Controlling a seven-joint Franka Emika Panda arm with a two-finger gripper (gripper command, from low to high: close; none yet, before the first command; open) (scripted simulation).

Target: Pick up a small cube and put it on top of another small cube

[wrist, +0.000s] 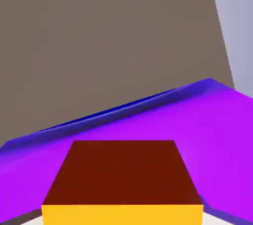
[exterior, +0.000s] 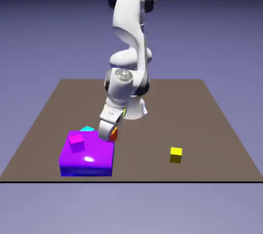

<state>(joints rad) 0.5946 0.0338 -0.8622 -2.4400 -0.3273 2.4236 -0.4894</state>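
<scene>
- Small orange cube (exterior: 113, 135), dark red-orange sides: one, between the jaws (wrist: 122, 214), beside the purple block's far corner on the exterior view's right. Whether it is clear of the bench (exterior: 205, 143) cannot be told.
- Jaws: closed on the orange cube, parted only by its width; wrist tilted.
- Purple block (exterior: 87, 158): one, large, near the bench's near corner on the exterior view's left.
- Magenta cube (exterior: 76, 143): one, small, on top of the block.
- Yellow cube (exterior: 176, 155): one, small, towards the bench's near edge, well apart from the block.
- Cyan piece (exterior: 87, 128): one, mostly hidden behind the block.
- Step in hand, as judged: securing the pick, stacking yet to do.
- Next move, as judged: a straight lift clear of the block, then levelling the cube before carrying it over another small cube; which one is unclear.
</scene>
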